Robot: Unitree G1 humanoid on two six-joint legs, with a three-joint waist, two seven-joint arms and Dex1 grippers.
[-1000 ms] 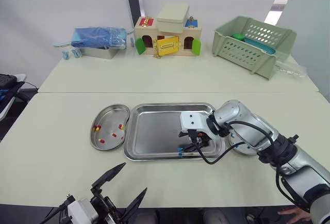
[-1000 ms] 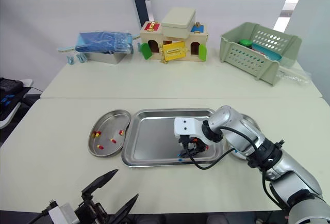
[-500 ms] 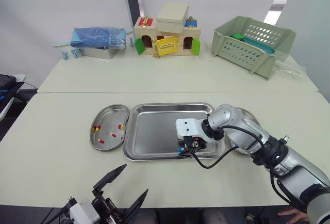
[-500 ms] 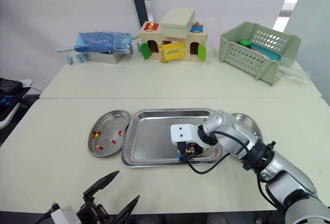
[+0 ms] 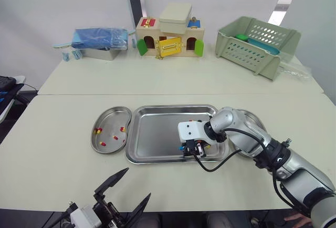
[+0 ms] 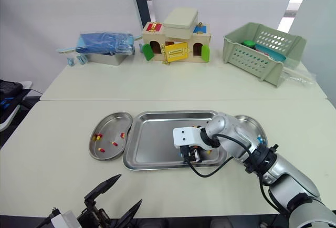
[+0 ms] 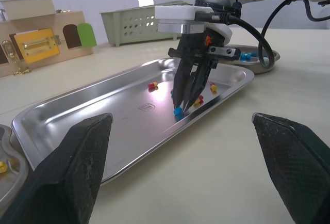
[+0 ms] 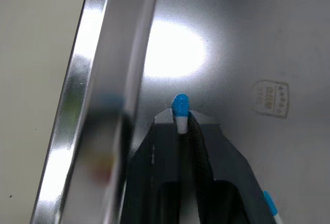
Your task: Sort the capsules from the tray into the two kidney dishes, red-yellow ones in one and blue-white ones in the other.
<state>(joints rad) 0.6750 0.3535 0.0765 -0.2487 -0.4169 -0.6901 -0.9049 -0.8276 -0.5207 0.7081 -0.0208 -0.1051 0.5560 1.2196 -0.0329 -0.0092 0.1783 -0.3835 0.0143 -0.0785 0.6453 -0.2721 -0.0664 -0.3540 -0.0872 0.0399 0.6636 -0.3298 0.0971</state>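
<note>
My right gripper [image 5: 191,152] points down into the steel tray [image 5: 157,110] near its front rim, shut on a blue-white capsule [image 8: 180,108] whose blue end sticks out past the fingertips. In the left wrist view the same capsule [image 7: 178,112] touches the tray floor. A few red-yellow capsules [image 7: 152,85] lie loose in the tray. The left kidney dish [image 5: 105,120] holds several red-yellow capsules. Partly behind my right arm, the right kidney dish [image 6: 252,125] holds blue-white ones. My left gripper [image 5: 128,190] hovers open and empty over the table's front edge.
Along the table's back stand a metal box under a blue cloth [image 5: 100,39], a wooden toy house [image 5: 169,38] and a green slotted basket [image 5: 257,44]. Bare tabletop lies in front of the tray and left of the left dish.
My right gripper came down and slightly left to the tray's front rim, and its fingers went from apart to shut on the blue-white capsule. The left gripper held still.
</note>
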